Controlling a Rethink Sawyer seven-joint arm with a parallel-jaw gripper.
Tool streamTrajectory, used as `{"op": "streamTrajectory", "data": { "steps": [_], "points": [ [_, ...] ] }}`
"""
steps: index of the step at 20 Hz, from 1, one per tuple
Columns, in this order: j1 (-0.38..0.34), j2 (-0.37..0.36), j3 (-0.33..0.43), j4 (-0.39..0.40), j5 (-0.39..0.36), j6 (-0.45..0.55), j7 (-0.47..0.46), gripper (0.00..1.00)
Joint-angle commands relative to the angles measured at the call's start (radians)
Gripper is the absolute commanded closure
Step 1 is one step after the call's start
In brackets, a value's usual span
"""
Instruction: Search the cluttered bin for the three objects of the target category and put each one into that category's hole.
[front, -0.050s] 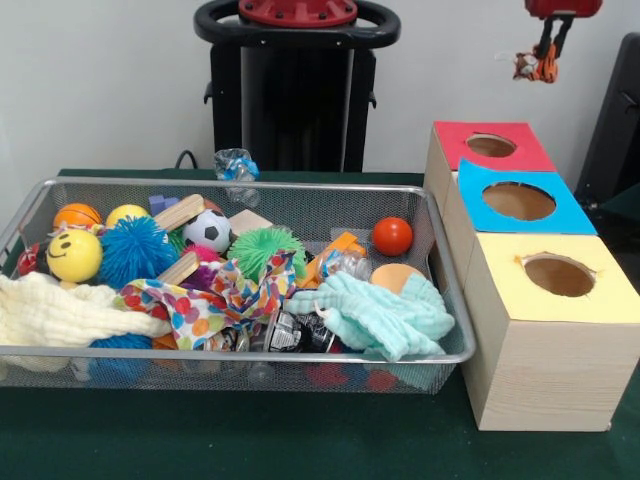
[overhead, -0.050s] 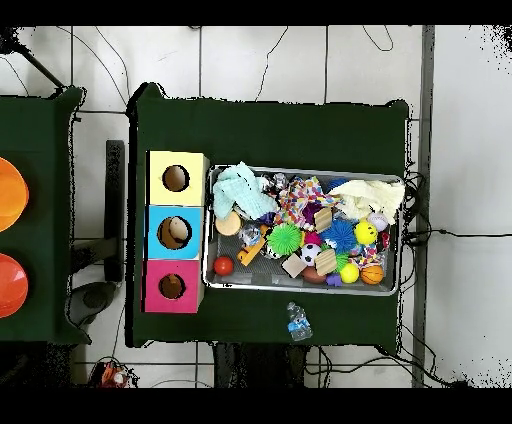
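While fingers (front, -0.050s: 545, 62) pinch something small and orange, wire-mesh bin (front, -0.050s: 440, 230) brims with spiky balls (front, -0.050s: 135, 250), soft cloths (front, -0.050s: 380, 315).

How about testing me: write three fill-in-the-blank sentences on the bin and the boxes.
The middle box, between the yellow-topped box and the red-topped box, has a ___ top.
The smiley-face ball is coloured ___.
The red ball lies inside the wire mesh ___.
Missing words: blue; yellow; bin.
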Motion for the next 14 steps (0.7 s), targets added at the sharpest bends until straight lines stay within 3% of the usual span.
{"op": "streamTrajectory", "data": {
  "steps": [1, 14],
  "points": [
    [-0.068, 0.074, 0.01, -0.23, -0.024, 0.103, 0.108, 1.0],
    [-0.138, 0.063, 0.063, -0.204, -0.027, 0.057, 0.075, 1.0]
  ]
}}
